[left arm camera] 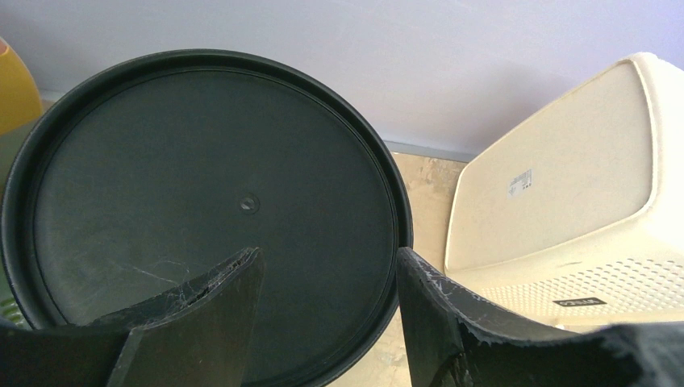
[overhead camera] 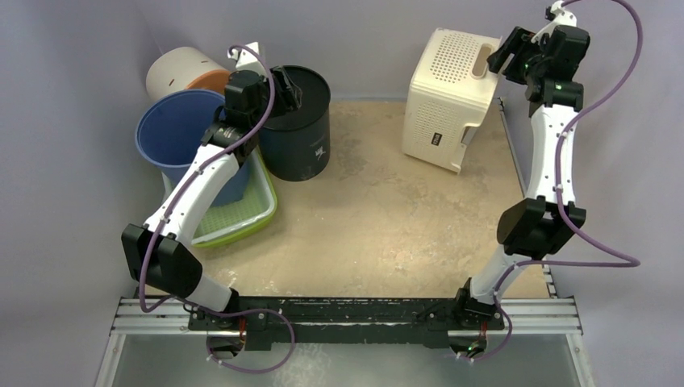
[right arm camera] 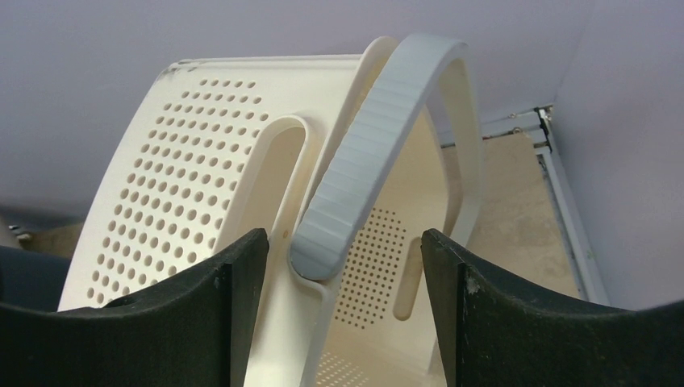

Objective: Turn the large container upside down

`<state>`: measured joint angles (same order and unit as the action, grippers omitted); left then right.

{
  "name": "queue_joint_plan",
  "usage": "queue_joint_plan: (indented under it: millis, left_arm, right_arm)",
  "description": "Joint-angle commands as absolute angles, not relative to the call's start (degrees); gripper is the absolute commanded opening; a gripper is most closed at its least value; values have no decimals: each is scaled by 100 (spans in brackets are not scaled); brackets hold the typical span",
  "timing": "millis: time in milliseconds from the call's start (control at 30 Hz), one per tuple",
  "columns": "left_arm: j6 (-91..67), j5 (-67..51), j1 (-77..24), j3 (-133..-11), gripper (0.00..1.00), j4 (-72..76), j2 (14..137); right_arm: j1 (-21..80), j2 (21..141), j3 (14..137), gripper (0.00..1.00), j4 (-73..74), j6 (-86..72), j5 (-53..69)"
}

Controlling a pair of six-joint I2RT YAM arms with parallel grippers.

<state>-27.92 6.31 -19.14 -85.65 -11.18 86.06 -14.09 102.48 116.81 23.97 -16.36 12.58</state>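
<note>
The cream perforated container (overhead camera: 444,97) sits tilted at about 1 o'clock on the table (overhead camera: 379,218), its flat base turned toward 9 o'clock, as the right gripper (right arm camera: 344,250) hangs over its top edge with fingers spread either side of the grey handle (right arm camera: 379,137), gripping nothing. At 11 o'clock the left gripper (left arm camera: 328,254), fingers likewise apart, hovers over the flat top of a dark round bin (overhead camera: 302,133)

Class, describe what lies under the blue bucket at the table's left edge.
A light green tray lies under the blue bucket; only its near side shows. The bucket and the left arm hide the rest.
</note>
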Motion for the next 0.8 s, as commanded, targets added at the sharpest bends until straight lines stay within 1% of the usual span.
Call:
queue_joint_plan:
  millis: [0,100,200,500,633,767]
  left_arm:
    - [-2849,493,-1868,-8783,60,-762,8589]
    - [-2863,494,-1867,-8766,60,-756,8587]
    - [-2887,502,-1868,-8745,59,-747,8580]
    - [-2917,521,-1867,-8666,59,-716,8560]
    - [-2946,469,-1869,-8713,59,-686,8638]
    - [-2920,413,-1863,-8803,59,-700,8708]
  right_arm:
    - [-1200,10653,12061,72,3688,-1024,666]
    - [-909,10927,12486,72,3899,-859,351]
    - [-755,11066,12626,72,4021,-767,-139]
    - [-767,10739,11736,68,4048,-667,-953]
    - [-871,10468,11317,64,3969,-651,-1370]
    - [-1177,10303,10980,54,3832,-704,-1491]
